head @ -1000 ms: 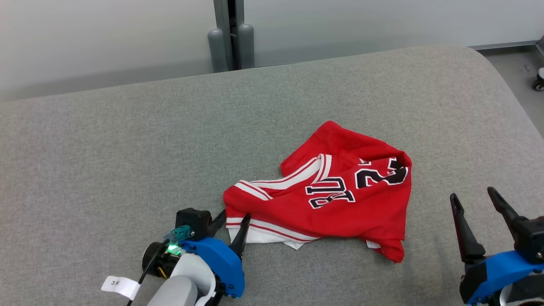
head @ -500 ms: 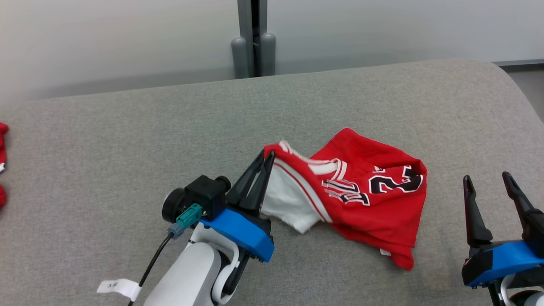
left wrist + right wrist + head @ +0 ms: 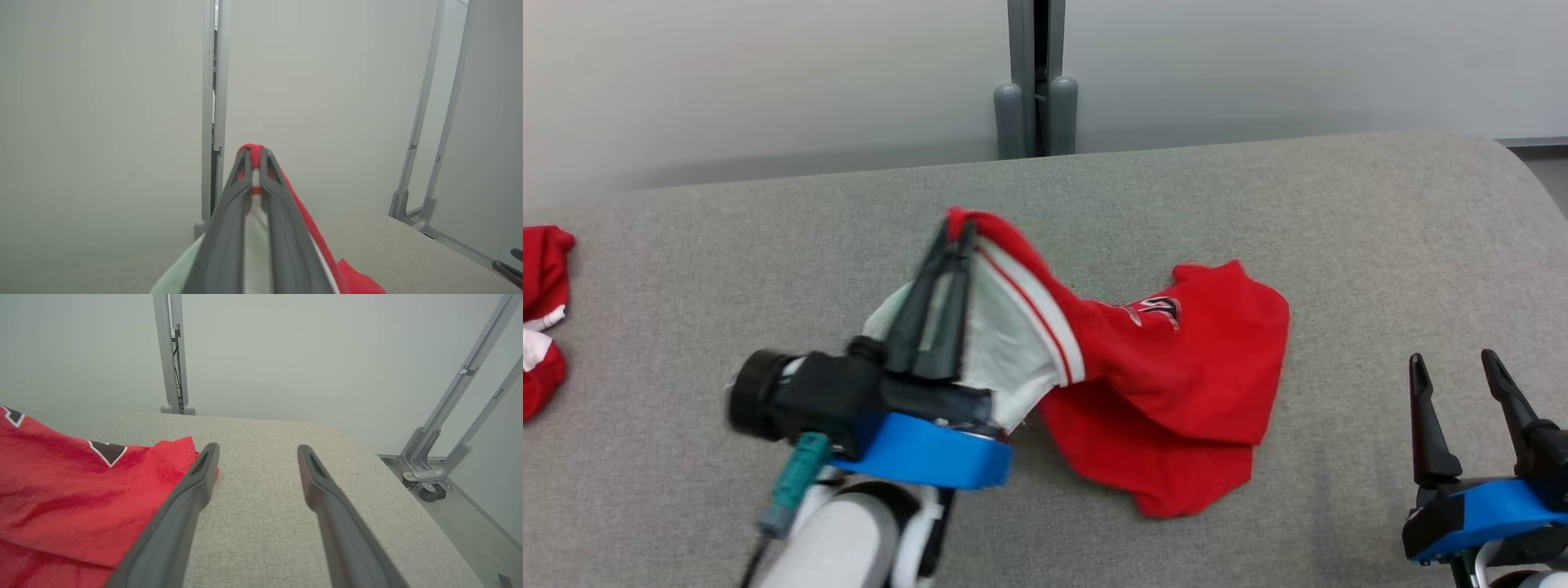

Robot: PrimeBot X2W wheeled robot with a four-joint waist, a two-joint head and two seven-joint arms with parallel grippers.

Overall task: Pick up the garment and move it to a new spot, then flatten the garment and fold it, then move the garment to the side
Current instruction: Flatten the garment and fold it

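Observation:
The garment (image 3: 1176, 367) is a red jersey with white trim and dark lettering, half lifted off the grey table (image 3: 768, 237). My left gripper (image 3: 956, 231) is shut on its shoulder, holding that part up so the white inside shows. In the left wrist view the red cloth (image 3: 255, 153) is pinched at the tips of my left gripper (image 3: 254, 154). The rest of the jersey trails down to the table at the right. My right gripper (image 3: 1454, 363) stands open at the lower right, apart from the cloth. In the right wrist view the garment (image 3: 61, 486) lies left of my right gripper (image 3: 257, 451).
Another red garment (image 3: 543, 318) lies at the table's far left edge. A grey post (image 3: 1036, 82) stands behind the table against a pale wall. The table's rounded right end (image 3: 1527, 188) drops to the floor. A wheeled frame (image 3: 429, 473) stands beyond that end.
My left gripper closed on the jersey's shoulder and lifted it up and to the left, dragging the cloth. The camera has also shifted. My right gripper stayed open.

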